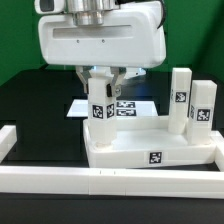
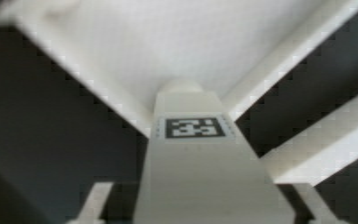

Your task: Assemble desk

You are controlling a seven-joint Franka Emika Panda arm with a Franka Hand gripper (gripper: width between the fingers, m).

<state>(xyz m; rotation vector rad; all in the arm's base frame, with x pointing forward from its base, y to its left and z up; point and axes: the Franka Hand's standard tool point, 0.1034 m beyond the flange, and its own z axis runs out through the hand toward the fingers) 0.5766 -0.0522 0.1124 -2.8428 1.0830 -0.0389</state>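
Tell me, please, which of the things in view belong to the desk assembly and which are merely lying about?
Part of the job:
- tabletop, lying flat by the border rail
- leg held upright in the gripper
- two legs standing upright at the tabletop's two corners on the exterior view's right

Not part of it:
- marker board behind the tabletop
- white border rail at the front

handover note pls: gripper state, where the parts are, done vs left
Gripper: shut on a leg, held upright over the tabletop's corner on the exterior view's left.
Tabletop lies against the front rail.
Two more legs stand upright at the tabletop's end on the exterior view's right; whether they are fixed is not clear. Fourth leg not seen.
Marker board lies behind.
Left: seat the held leg, then the rest.
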